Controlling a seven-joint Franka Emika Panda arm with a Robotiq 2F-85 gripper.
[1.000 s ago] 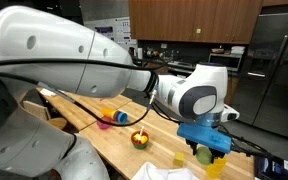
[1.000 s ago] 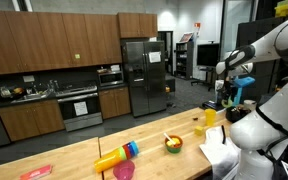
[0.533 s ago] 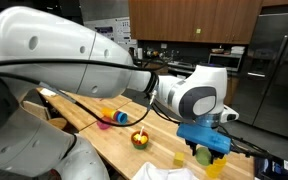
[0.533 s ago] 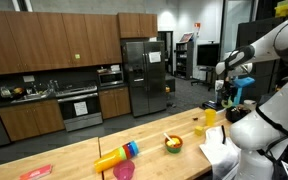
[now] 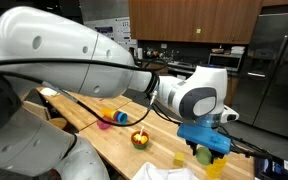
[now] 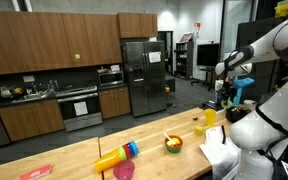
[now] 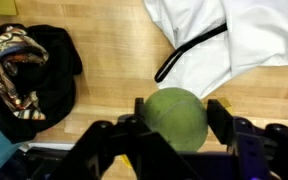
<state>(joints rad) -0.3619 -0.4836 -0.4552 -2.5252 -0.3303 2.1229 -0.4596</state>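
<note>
At the bottom centre of the wrist view, the end effector was closed partway on a green ball, one finger on each side. The ball sat well above the wooden surface, with a white cloth beyond it. The step in hand looked like a grasp. Any move from there called for a steady squeeze, as a ball slips out easily.

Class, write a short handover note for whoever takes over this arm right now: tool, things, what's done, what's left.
Tool: shut on the green ball, with a finger on each side.
Things: the ball is over the wooden table. A white cloth lies beyond it and a dark cloth off to one side.
Done: ball gripped.
Left: ball not yet released. It is off the table.
</note>
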